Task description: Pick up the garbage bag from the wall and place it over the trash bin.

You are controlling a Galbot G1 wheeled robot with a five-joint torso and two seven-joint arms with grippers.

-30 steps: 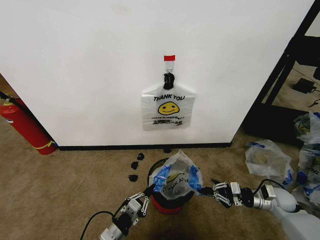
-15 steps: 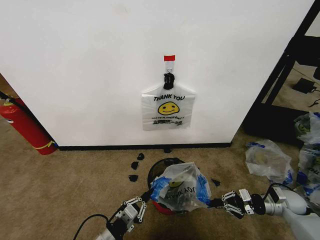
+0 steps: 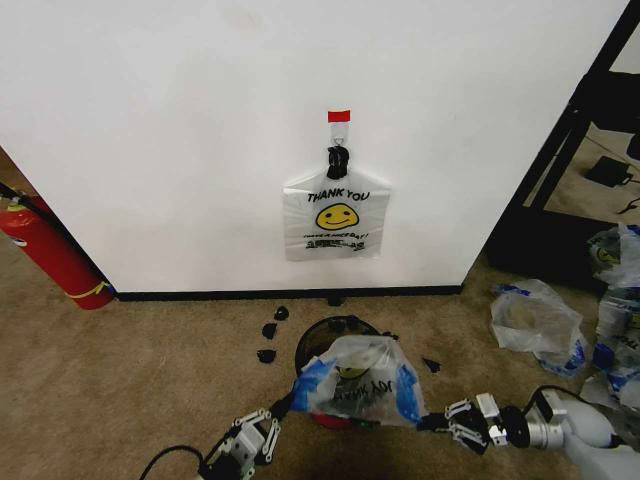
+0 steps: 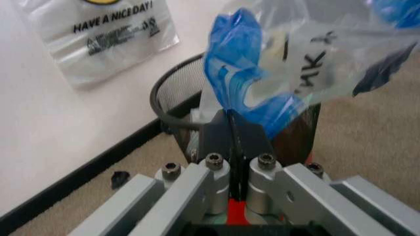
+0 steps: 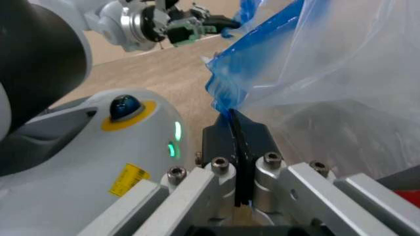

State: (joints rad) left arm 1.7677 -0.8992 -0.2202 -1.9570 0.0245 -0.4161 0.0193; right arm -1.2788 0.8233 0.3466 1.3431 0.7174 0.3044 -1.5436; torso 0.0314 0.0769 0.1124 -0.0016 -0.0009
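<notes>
1. head view: one garbage bag (image 3: pixel 358 392) is stretched between two grippers, one trash bin (image 3: pixel 332 340) stands on the carpet, and one flat white thank you bag (image 3: pixel 336 218) hangs on the wall (image 3: pixel 170 140) under a small red tape strip (image 3: pixel 339 116).
2. one red fire extinguisher (image 3: pixel 48 250) leans at the wall's left end, and a few lumpy clear bags (image 3: pixel 535 318) with blue trim lie on the floor to the right.
3. the garbage bag is thin see-through plastic with blue handle tips, black print and a small yellow smiley; its long axis runs left to right, one blue tip toward each gripper.
4. it hangs over the near side of the black mesh bin, covering the near rim, while the far rim shows bare behind it.
5. the left gripper (image 3: pixel 268 424) sits low beside the bin; in the left wrist view its fingers (image 4: pixel 220 135) are pinched together on a blue handle tip of the bag (image 4: pixel 249 93), with the bin (image 4: pixel 172 93) just behind.
6. the right gripper (image 3: pixel 440 420) is at the bag's right end; in the right wrist view its fingers (image 5: pixel 220 140) are clamped on the other blue tip (image 5: pixel 253 73).
</notes>
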